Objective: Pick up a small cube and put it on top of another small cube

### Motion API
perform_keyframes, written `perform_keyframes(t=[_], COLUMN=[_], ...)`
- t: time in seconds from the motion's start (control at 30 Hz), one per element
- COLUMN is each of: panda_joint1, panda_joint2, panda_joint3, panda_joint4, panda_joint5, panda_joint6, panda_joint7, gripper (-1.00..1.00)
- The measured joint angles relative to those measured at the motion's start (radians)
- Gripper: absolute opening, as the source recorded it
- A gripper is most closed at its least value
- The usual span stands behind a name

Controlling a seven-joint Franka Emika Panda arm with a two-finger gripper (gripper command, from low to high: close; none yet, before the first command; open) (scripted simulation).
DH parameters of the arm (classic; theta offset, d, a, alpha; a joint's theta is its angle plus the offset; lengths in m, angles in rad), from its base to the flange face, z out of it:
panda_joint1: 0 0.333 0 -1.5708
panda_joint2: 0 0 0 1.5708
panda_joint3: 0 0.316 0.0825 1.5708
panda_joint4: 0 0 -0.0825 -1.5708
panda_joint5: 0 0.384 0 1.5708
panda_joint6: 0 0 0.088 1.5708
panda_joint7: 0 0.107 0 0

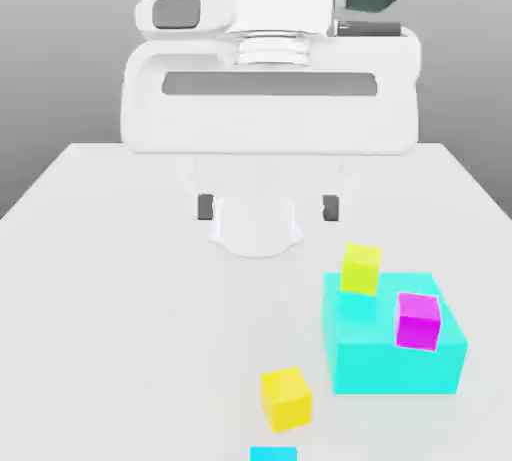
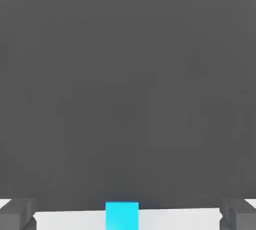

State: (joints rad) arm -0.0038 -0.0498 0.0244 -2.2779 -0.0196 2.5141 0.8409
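Gripper [image 1: 268,207] is hovering mid-frame w/ fingers apart, holding nothing. Nothing's being stacked yet: yellow cube [image 1: 286,398] is sitting lower centre, small cyan cube [image 2: 121,215] untouched; pick & place both left

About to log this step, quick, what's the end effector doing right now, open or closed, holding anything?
End effector: open, fingers spread wide apart, holding nothing; it hangs above the white table, clear of the cubes.

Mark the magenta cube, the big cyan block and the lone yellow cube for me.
magenta cube [image 1: 418,321]: exterior view, front face.
big cyan block [image 1: 395,369]: exterior view, front face.
lone yellow cube [image 1: 287,397]: exterior view, front face.
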Motion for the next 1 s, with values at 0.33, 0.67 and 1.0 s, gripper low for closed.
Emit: perform_keyframes(t=[0.33, 0.67, 1.0], panda_joint1=[0.007, 0.012, 0.020], panda_joint2=[0.362, 0.568, 0.339], panda_joint3=[0.003, -0.002, 0.030], panda_joint4=[0.011, 0.044, -0.041], panda_joint5=[-0.002, -0.009, -0.013], panda_joint6=[0.103, 0.239, 0.093], panda_joint7=[0.014, 0.022, -0.029], gripper=[0.00, -1.00, -1.00])
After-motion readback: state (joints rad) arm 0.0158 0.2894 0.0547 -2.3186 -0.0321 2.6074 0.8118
